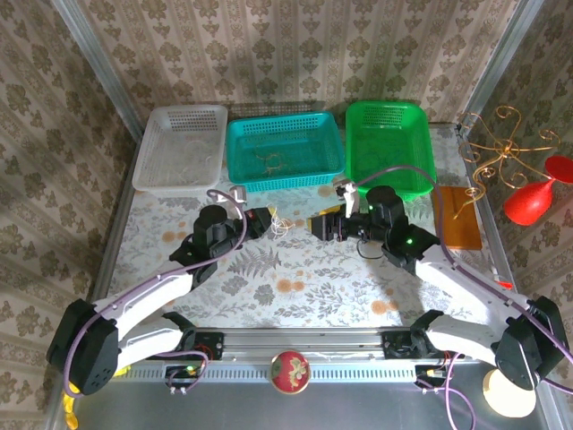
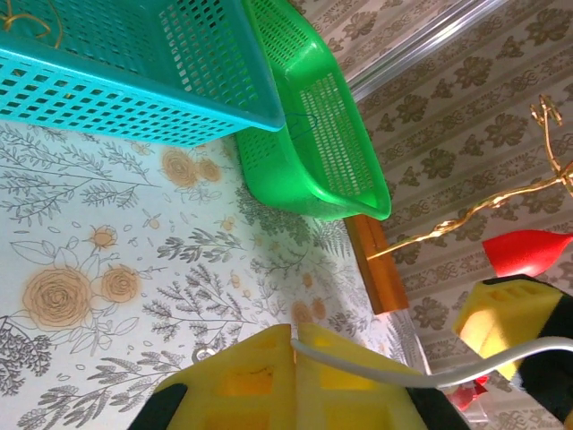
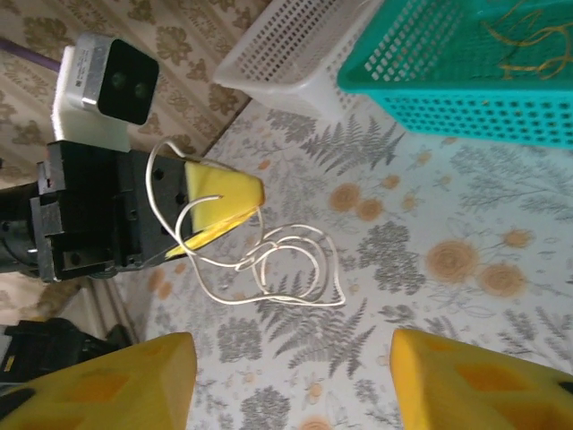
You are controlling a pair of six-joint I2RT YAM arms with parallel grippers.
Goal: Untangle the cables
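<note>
A thin whitish cable hangs in loose loops just above the flowered table. My left gripper is shut on one end of it, and the cord trails off to the right over its yellow fingers. In the top view that gripper sits at table centre with the white loops beside it. My right gripper faces it from the right, open, with nothing between its yellow fingertips. In the top view it stands a short way from the cable. A yellow-orange cable lies in the teal basket.
A white basket stands at the back left and a green basket at the back right. A brown board, a gold wire stand and a red glass crowd the right edge. A red ball rests by the arm bases.
</note>
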